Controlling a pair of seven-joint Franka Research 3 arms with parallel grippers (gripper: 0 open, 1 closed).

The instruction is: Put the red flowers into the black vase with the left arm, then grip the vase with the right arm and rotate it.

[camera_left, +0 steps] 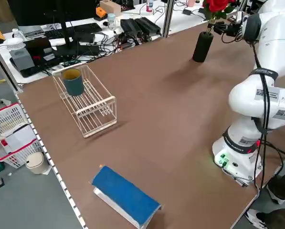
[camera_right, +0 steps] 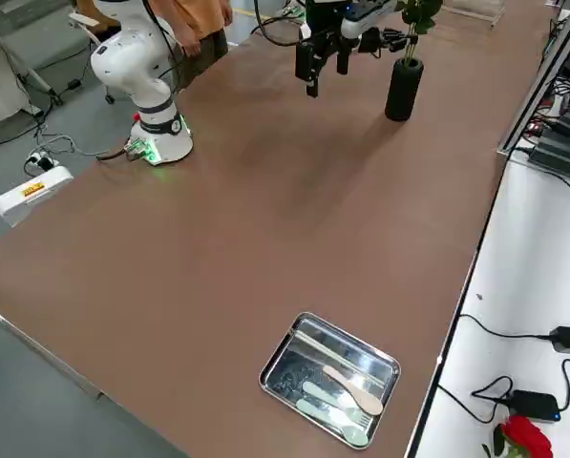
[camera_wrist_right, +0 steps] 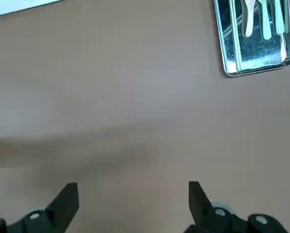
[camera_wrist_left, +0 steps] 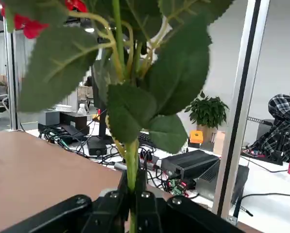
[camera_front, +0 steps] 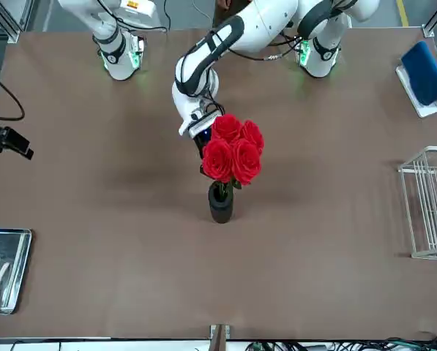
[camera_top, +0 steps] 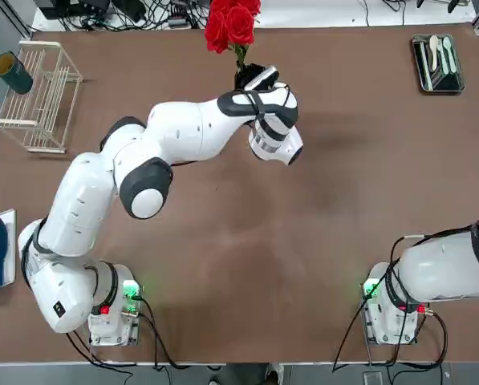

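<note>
The red flowers [camera_front: 233, 153] stand upright with their stems down in the mouth of the black vase [camera_front: 220, 205], near the table's far middle edge. The blooms [camera_top: 231, 24] sit well above the vase [camera_left: 202, 46]. My left gripper [camera_wrist_left: 132, 194] is shut on the green stems [camera_wrist_left: 131, 160] just above the vase mouth, reaching in from the robot's side [camera_right: 399, 40]. My right gripper [camera_wrist_right: 133, 194] hangs open and empty high above bare table at the right, far from the vase [camera_right: 403, 89].
A wire rack [camera_top: 38, 96] with a dark green cup [camera_top: 13, 72] stands at the far left. A metal tray [camera_top: 437, 64] with pale spoons lies at the far right. A blue object [camera_left: 125, 195] rests near the left edge. A person [camera_right: 199, 19] stands behind the bases.
</note>
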